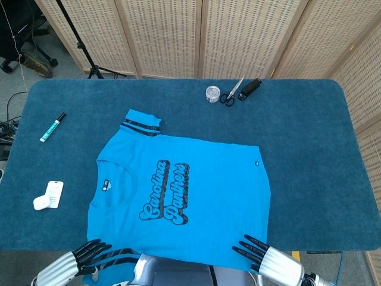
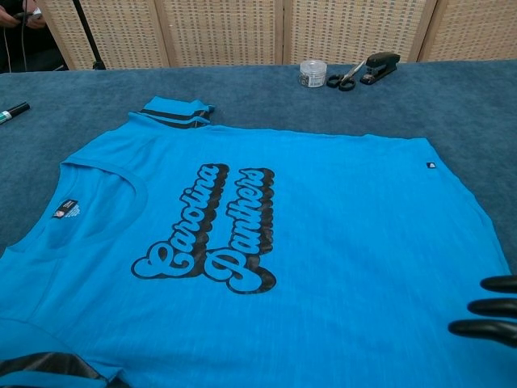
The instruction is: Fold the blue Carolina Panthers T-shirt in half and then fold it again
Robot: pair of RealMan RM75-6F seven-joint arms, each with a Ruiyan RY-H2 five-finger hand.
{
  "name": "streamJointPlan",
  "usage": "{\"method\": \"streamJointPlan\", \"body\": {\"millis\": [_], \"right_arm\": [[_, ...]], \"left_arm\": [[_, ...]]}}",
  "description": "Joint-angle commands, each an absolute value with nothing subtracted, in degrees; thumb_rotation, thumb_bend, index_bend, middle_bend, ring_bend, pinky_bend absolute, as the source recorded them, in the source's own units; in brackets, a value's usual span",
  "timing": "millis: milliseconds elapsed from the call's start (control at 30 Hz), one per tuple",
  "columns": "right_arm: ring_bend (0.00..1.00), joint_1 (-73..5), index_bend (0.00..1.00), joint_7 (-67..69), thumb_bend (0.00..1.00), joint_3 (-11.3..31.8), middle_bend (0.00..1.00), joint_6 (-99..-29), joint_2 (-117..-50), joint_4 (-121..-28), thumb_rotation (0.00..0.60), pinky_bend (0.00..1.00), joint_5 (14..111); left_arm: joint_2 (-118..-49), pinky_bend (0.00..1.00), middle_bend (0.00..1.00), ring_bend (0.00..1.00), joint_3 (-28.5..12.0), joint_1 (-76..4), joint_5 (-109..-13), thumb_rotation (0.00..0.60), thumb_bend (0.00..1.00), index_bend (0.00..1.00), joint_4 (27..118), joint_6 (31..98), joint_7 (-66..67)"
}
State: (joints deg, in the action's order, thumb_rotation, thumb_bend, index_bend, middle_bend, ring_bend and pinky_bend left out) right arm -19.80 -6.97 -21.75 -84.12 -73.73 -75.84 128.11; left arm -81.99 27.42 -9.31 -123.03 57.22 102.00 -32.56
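Blue Carolina Panthers T-shirt [image 1: 178, 196] is lying flat and unfolded, print side up, on the dark blue tabletop [image 1: 309, 149], with its collar toward the marker side and its near edge hanging over the tabletop's near edge. I am holding my left hand [image 1: 88, 252] at the T-shirt's near sleeve, the one with black stripes, the dark fingers [image 1: 95, 245] lying extended and slightly spread on or just above the fabric; I cannot tell whether they are gripping it. I am holding my right hand [image 1: 257, 251] at the T-shirt's near hem corner, its fingers [image 2: 485, 307] stretched out and spread apart over the cloth, holding nothing that I can see. Beyond the T-shirt's far edge, a small clear round container [image 1: 212, 93], a pair of scissors [image 1: 231, 93] and a black stapler [image 1: 251, 87] are lying close together near the tabletop's far edge. Off the T-shirt's collar side, a black-capped marker [image 1: 52, 127] is lying well apart from it, and a small white object with a white tag [image 1: 49, 196] is lying nearer to the collar.
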Motion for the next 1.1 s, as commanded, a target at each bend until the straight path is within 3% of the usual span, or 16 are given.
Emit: {"method": "streamJointPlan", "body": {"millis": [33,633,1100], "right_arm": [[0.0,-19.77,0.67,-6.97,0.47,-21.71,0.04,-84.13,-73.74,-75.78,0.6,0.0,128.21],[0.0,-19.69,0.67,-5.52,0.47,-19.8,0.04,-84.63,-72.84,-76.23,0.6,0.0,125.99],[0.0,-22.07,0.67,3.42,0.5,-12.49,0.04,-87.72,-68.3,-82.43,0.6,0.0,117.16]], "left_arm": [[-81.96,0.0,0.0,0.0,27.44,-9.36,-123.03,0.6,0.57,0.74,57.34,101.85,-32.58],[-81.48,0.0,0.0,0.0,24.8,-10.74,-120.28,0.6,0.57,0.74,60.26,100.82,-33.52],[-76.15,0.0,0.0,0.0,16.86,-16.05,-112.84,0.6,0.57,0.74,73.24,95.19,-29.23]]}}
